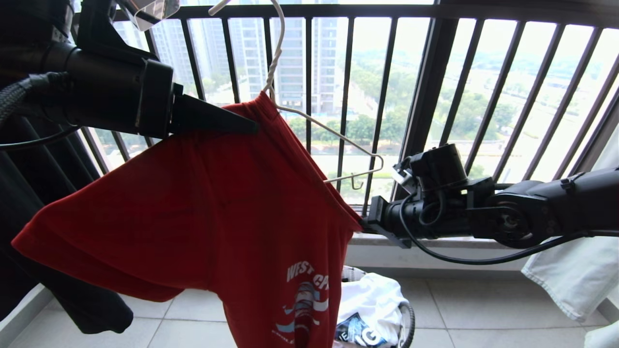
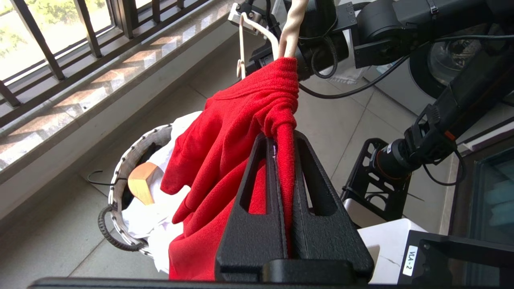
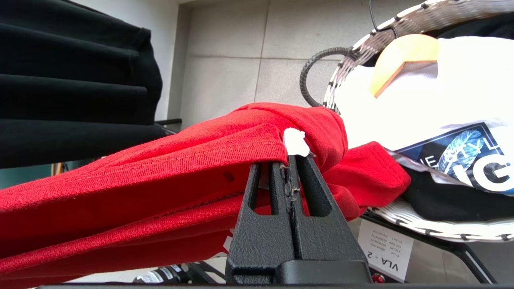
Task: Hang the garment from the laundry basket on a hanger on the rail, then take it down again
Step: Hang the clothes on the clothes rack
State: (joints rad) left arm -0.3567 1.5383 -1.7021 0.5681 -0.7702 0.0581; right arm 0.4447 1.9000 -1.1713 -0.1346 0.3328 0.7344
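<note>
- Two black wedge-shaped grippers pinch the red knit short-sleeved T-shirt: the left gripper has its fingers pressed together on bunched fabric at the hanger's neck, and the right gripper is clamped on the collar edge at about 4 o'clock from it.
- The thin white wire hanger carries the shirt; its bare notched arm juts out toward the black barred window railing.
- Below, at 6 o'clock, the round white woven laundry basket sits on pale floor tiles, open around it.
</note>
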